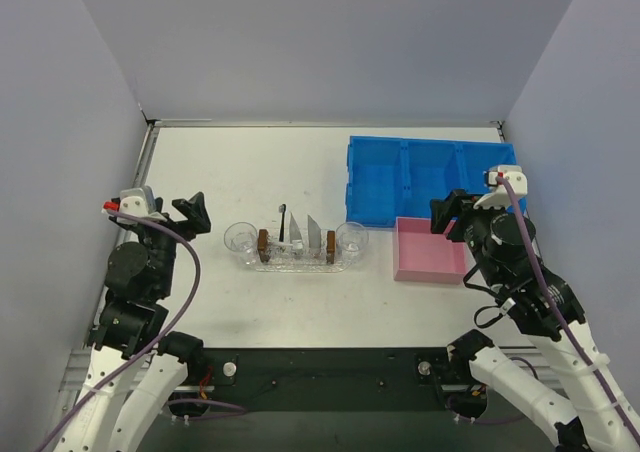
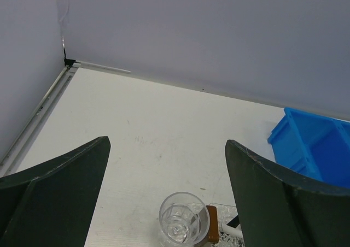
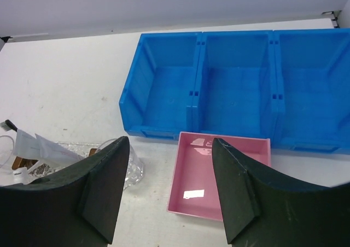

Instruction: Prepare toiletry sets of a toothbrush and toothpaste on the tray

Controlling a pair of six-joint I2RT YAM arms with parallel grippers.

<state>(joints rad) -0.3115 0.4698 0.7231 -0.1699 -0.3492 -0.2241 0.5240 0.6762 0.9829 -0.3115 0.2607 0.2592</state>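
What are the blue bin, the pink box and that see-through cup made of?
Blue bin: looks like moulded hard plastic, given the even colour, soft sheen and ribbed dividers. Pink box: likely glossy plastic, since its floor shows pale reflections. Cup: clear with faceted walls, probably plastic, though glass cannot be ruled out.

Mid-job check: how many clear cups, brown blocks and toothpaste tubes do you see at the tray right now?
Clear cups: 2
Brown blocks: 2
Toothpaste tubes: 2
Total: 6
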